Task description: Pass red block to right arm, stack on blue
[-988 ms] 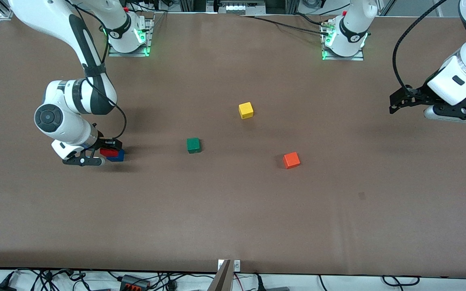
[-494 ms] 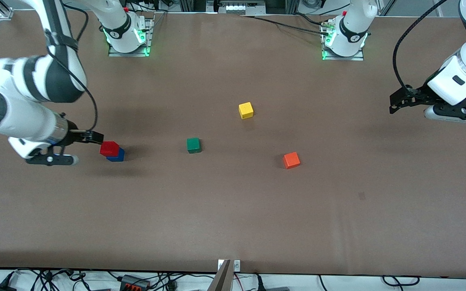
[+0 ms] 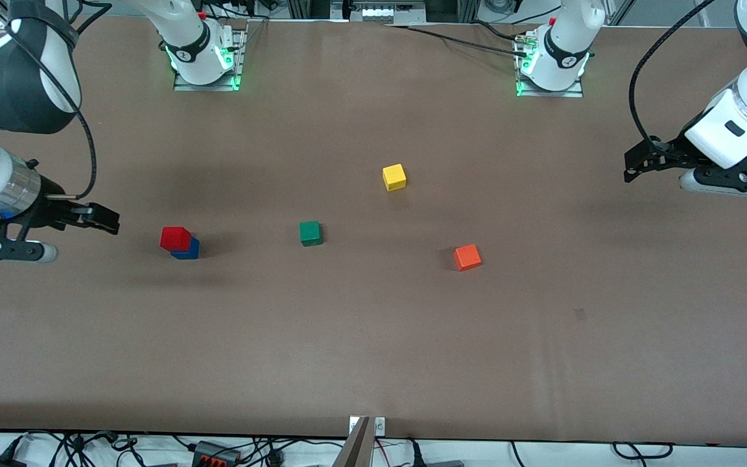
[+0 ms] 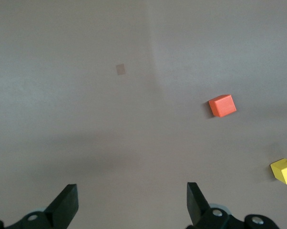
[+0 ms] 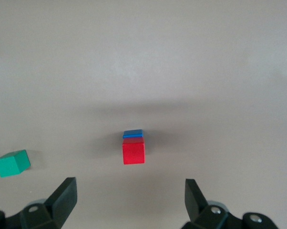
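Five small plain cubes sit on the brown desk [image 3: 373, 337]: one bright red cube [image 3: 174, 238], one deep blue cube [image 3: 187, 250], one dark green cube [image 3: 310, 233], one yellow cube [image 3: 394, 177], one orange cube [image 3: 467, 257]. Two robot arms.

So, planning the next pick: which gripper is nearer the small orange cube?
Left. The left gripper hangs open toward its own end of the table, closer to the orange cube. The right gripper is open beside the red-on-blue stack.
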